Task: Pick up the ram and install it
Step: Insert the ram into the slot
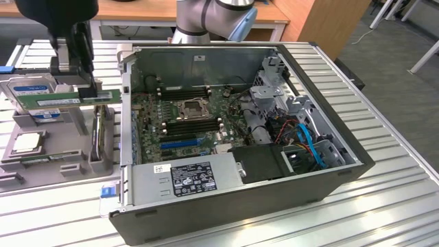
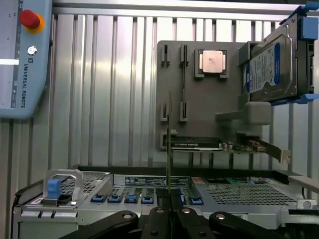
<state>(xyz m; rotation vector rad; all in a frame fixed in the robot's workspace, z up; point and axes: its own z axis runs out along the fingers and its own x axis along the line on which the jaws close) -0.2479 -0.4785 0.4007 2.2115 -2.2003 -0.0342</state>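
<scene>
Ram [image 1: 65, 99] is pinched tight in the gripper [image 1: 86, 92], sticking out sideways below its fingers. It's a long, skinny green board with a white label. Grey parts holder [image 1: 58, 139] sits underneath, with the open computer case [image 1: 226, 216] just beside.

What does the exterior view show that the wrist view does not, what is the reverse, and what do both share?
Exterior view, not wrist: the motherboard and blue cables. Wrist view, not exterior: a red stop button on a pendant. Both: the gripper shut on the ram, the hard drive, the processor.
</scene>
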